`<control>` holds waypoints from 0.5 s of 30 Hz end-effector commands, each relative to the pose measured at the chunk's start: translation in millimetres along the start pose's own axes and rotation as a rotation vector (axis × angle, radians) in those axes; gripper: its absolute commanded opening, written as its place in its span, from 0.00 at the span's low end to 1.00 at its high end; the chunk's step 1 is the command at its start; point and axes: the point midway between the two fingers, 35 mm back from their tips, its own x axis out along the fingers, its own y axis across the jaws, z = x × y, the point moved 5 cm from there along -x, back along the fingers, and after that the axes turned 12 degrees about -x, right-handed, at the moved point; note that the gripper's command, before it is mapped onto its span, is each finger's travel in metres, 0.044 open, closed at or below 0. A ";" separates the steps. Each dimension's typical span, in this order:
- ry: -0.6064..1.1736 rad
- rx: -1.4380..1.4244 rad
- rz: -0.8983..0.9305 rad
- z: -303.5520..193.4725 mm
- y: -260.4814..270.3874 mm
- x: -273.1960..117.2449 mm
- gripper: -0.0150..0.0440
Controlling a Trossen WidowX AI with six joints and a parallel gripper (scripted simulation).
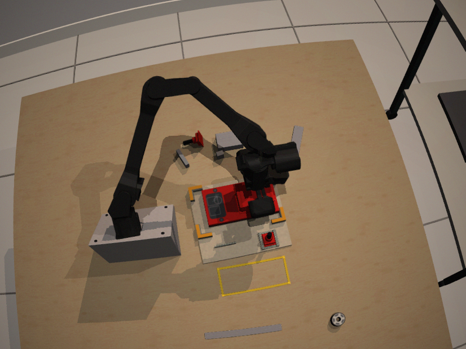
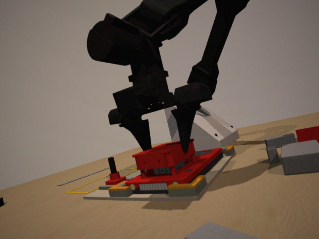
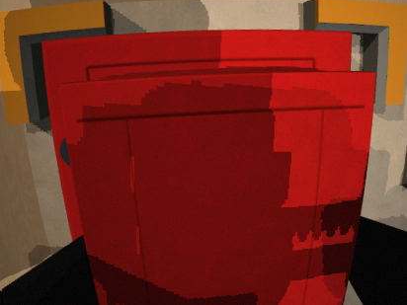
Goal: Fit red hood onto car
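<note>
The red hood (image 1: 244,199) (image 2: 154,160) (image 3: 207,177) is roof up over the chassis (image 1: 230,190) (image 2: 205,159) (image 3: 148,48), which sits in the jig (image 1: 210,252) (image 2: 93,197) with orange corners. My gripper (image 1: 259,196) (image 2: 167,151) (image 3: 221,239) is shut on the hood, one finger on each long side. In the exterior view the hood hangs above the deck. Red posts and the grey engine block (image 2: 162,171) show in the gap under it. The hood looks roughly level. Whether the peg tips are in the corner holes is hidden.
A red part with a black stem (image 1: 268,239) (image 2: 114,176) stands on the jig's side. Another red part (image 1: 198,138) (image 2: 307,134) lies near grey blocks (image 1: 229,141) (image 2: 299,157). A yellow outline (image 1: 286,270), a grey strip (image 1: 242,331) and a wheel (image 1: 333,319) lie farther off.
</note>
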 end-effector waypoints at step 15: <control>-0.003 0.003 0.005 0.2 0.7 3.6 0.25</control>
